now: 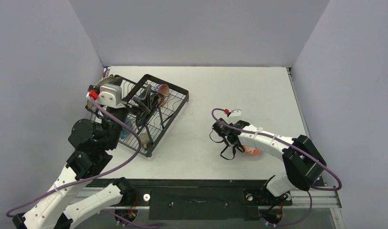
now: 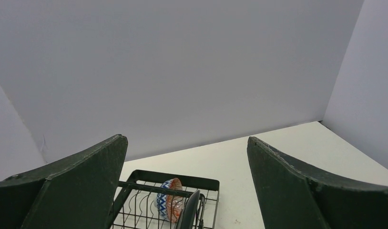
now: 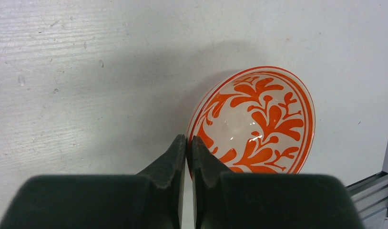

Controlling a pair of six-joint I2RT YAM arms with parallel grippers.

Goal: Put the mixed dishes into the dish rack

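Grey walls box in a white counter (image 1: 220,86). Toward 10 o'clock on it sits the black wire rack (image 1: 173,107), turned at an angle. The left claw (image 2: 185,143) hangs over the rack's 9 o'clock side, its fingers spread wide with nothing between them. Inside the rack, a patterned bowl (image 2: 169,199) stands on edge near the 1 o'clock corner, with a black plate (image 2: 193,210) upright just beside it. Toward 4 o'clock on the counter, the right claw (image 3: 187,139) is pressed almost together, pinching the rim of an orange bowl (image 3: 263,124) at its 8 o'clock edge. Whether that bowl touches the counter cannot be told.
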